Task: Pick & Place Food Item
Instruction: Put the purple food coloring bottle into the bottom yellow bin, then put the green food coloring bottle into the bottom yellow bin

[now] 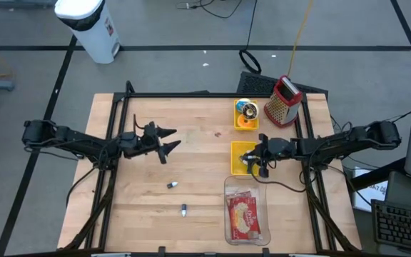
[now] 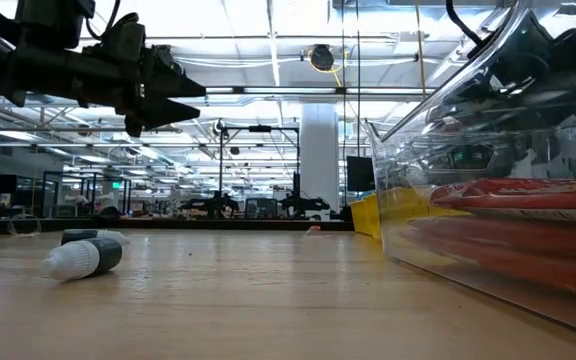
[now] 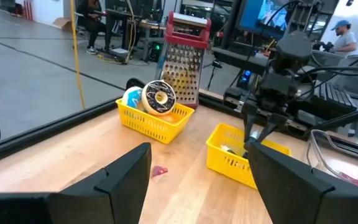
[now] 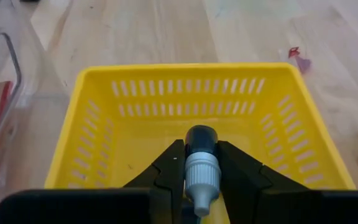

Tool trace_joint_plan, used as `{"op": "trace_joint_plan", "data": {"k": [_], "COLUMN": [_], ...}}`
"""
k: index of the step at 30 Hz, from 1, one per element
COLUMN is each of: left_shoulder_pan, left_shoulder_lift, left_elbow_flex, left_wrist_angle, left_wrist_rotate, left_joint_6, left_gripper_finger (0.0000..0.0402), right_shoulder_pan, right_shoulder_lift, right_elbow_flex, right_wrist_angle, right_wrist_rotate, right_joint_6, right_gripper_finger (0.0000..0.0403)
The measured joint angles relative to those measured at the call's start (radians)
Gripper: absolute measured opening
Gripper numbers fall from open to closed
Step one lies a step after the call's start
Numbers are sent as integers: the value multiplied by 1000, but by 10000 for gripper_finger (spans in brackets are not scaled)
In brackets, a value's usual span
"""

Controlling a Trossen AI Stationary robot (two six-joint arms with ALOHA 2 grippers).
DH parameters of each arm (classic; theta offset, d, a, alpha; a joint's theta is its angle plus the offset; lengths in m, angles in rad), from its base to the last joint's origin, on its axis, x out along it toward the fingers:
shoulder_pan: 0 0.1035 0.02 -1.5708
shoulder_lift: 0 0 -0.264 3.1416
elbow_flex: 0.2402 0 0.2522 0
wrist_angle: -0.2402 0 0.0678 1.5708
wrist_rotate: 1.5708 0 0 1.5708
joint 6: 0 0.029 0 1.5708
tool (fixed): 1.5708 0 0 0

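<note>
The right gripper (image 4: 201, 180) is clamped on a small dropper bottle (image 4: 201, 167) with a white ribbed cap and a dark body, its two dark fingers pressing the bottle from either side. The bottle hangs inside a yellow slotted basket (image 4: 98, 112), cap pointing away from the basket's far wall, just above the floor; whether it touches the floor cannot be told. In the high view this basket (image 1: 237, 151) sits at the right of the wooden table (image 1: 191, 171), with the right gripper (image 1: 262, 163) reaching into it from the right.

The left gripper (image 1: 168, 141) hovers over the left middle of the table, its fingers (image 3: 120, 180) spread wide apart and holding nothing.

Two more small bottles lie on the bare wood near the front: one (image 1: 172, 185) nearer the middle, another (image 1: 183, 210) closer to the front edge. A clear plastic container (image 1: 245, 214) holding a red packet stands just in front of the basket. Behind it, a second yellow basket (image 1: 246, 121) holds a doughnut (image 3: 159, 98) and a blue item, and a red-handled box grater (image 1: 284, 101) stands beside that at the table's back right corner.
</note>
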Motion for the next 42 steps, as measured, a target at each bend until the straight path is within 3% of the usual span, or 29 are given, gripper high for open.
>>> {"op": "trace_joint_plan", "data": {"k": [9, 20, 25, 28, 32, 35, 42], "left_shoulder_pan": [0, 0, -26, -87, -186, -243, -342], "left_shoulder_lift": [0, 0, 0, 0, 27, 94, 280], "left_elbow_flex": [0, 0, 3, 58, 207, 299, 364], "left_wrist_angle": [0, -5, -74, -260, -699, -927, -1038], "left_wrist_rotate": [1, 5, 202, 240, 183, 169, 252], "left_joint_6": [-1, -2, -37, -91, -129, -186, -266], "left_gripper_finger": [271, 271, 271, 271, 271, 271, 271], "right_shoulder_pan": [2, 2, 2, 2, 2, 2, 2], "right_shoulder_lift": [0, 0, 0, 0, 0, 0, 0], "right_elbow_flex": [-10, -10, -10, -10, -10, -10, -10], "right_wrist_angle": [24, 145, 203, 199, 196, 196, 199], "right_wrist_rotate": [-1, -1, -2, -2, -2, -2, -2], "right_joint_6": [10, 15, 15, 15, 13, -1, -11], "right_gripper_finger": [86, 163, 179, 182, 182, 179, 178]}}
